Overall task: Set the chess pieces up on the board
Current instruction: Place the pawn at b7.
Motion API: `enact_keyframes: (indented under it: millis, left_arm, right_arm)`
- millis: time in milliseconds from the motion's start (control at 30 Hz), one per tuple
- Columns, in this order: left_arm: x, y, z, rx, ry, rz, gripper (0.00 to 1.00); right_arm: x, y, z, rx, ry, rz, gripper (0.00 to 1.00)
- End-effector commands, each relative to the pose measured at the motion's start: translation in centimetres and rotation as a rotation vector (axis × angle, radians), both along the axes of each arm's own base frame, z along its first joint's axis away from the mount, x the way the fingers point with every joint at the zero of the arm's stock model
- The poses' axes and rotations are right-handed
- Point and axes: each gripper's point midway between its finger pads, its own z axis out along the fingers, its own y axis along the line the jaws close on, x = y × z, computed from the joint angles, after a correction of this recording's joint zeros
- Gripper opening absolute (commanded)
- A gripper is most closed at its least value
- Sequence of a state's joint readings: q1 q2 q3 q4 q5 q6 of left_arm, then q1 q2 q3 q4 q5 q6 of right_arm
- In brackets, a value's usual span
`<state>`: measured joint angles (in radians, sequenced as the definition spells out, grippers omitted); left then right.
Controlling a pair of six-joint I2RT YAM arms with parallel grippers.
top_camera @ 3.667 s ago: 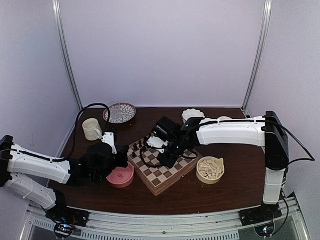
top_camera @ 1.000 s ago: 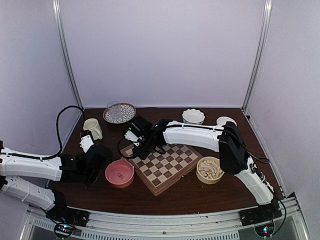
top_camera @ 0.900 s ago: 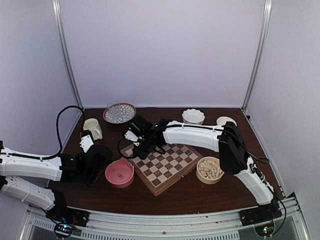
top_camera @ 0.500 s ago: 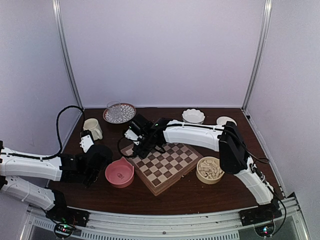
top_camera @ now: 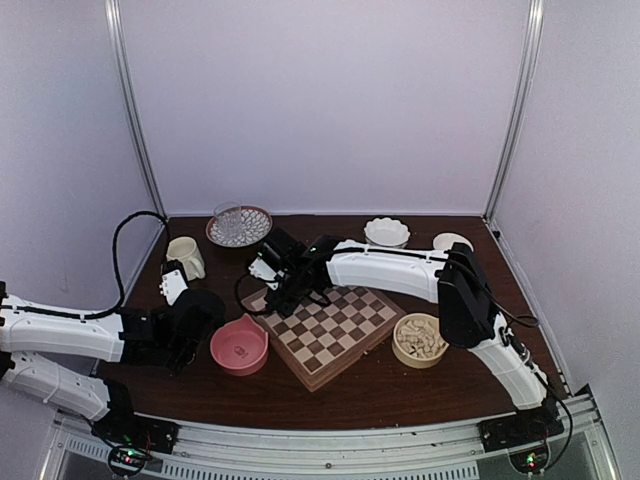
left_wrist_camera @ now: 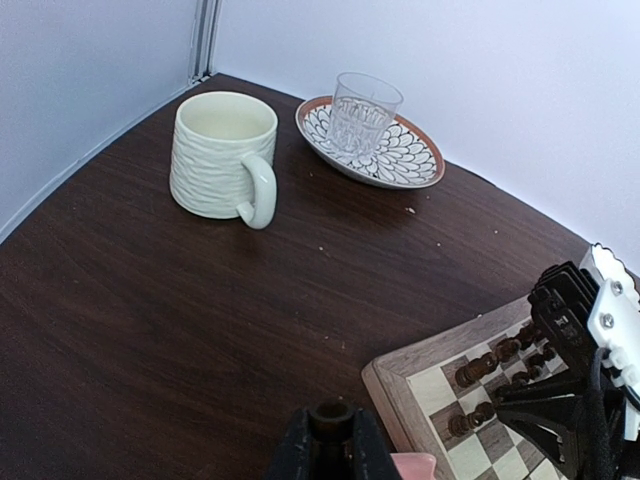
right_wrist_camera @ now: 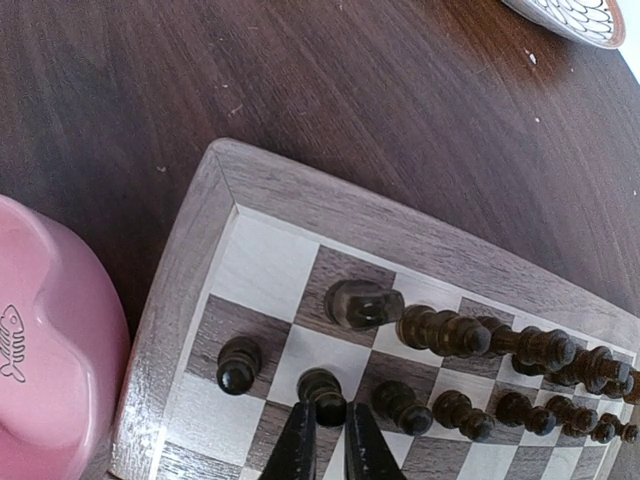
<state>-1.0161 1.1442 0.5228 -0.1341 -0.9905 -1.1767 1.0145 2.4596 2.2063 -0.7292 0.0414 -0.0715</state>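
1. A tiny dark brown pawn (right_wrist_camera: pixel 322 388) was pinched in the right gripper's (right_wrist_camera: pixel 331 425) narrow jaws, second row, by the square wooden chessboard's (right_wrist_camera: pixel 190 290) corner.
2. Another dark carved piece (left_wrist_camera: pixel 331 416) was clamped in the left gripper's (left_wrist_camera: pixel 330 445) jaws, above the dark wooden desk (left_wrist_camera: pixel 150 330).
3. Judgement call: the pawn was best centred, released gently, neighbours left untouched.

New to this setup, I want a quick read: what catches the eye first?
The right arm stretched leftward, its claw straddling a dark pawn near the board's far-left corner, beside two rows of dark pieces. Then the pink bowl left of the board and the tan bowl of cream pieces to its right.
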Motion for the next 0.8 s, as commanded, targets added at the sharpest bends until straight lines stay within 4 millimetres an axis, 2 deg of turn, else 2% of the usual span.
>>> enact_keyframes:
  millis: [0, 267, 367, 500, 633, 767]
  left_arm:
    - [0.4, -0.5, 1.1, -0.027, -0.024, 0.003, 0.0]
    - [0.5, -0.5, 1.0, -0.028, -0.023, 0.0, 0.0]
    - [0.5, -0.5, 1.0, -0.029, -0.022, -0.001, 0.0]
    - [0.4, -0.5, 1.1, -0.033, -0.022, -0.003, 0.0]
    - [0.4, -0.7, 1.0, -0.042, -0.019, -0.014, 0.0]
    - [0.5, -2.1, 1.1, -0.077, -0.018, -0.082, 0.0]
  right_arm:
    - [0.6, 0.3, -0.4, 0.008, -0.003, -0.012, 0.09]
    - [0.6, 0.4, -0.2, 0.013, -0.002, -0.012, 0.16]
    - [0.3, 0.7, 0.8, 0.029, 0.008, -0.004, 0.21]
    - [0.0, 0.9, 4.2, 0.088, 0.001, -0.004, 0.26]
    - [-1.2, 0.8, 8.6, 0.166, -0.007, 0.02, 0.32]
    - [-2.4, 0.0, 12.9, 0.252, -0.077, 0.028, 0.36]
